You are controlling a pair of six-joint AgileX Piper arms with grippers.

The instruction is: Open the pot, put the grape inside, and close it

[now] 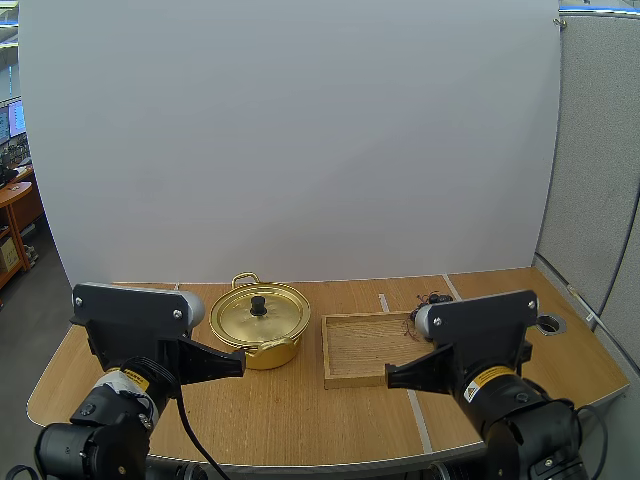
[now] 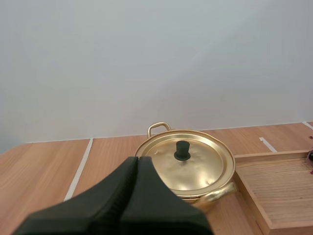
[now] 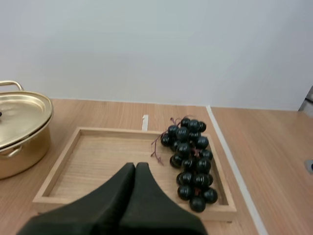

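Left tool (image 2: 138,160), closed narrow and empty, faces the lidded gold pot (image 2: 198,169); right tool (image 3: 135,166), likewise, faces the grape bunch (image 3: 190,156) in the wooden tray (image 3: 98,156). Unopened, either would merely shove its target.

A light-brown wooden table with rounded front corners (image 1: 300,410) is seen across the high view, and its top is crossed by thin white tape lines (image 1: 384,302). A round dark grommet hole (image 1: 550,323) is set into the table near its right edge. Behind the table a large plain white backdrop sheet (image 1: 300,140) is stood, and the table's far edge is met by its lower end. To the right of the sheet a grey fabric-covered partition panel (image 1: 600,150) is placed. At the far left a reddish-brown wooden desk (image 1: 18,205) is glimpsed, with computer screens (image 1: 12,122) above it, and dark grey floor (image 1: 22,320) is visible below. The scene is evenly and softly lit.
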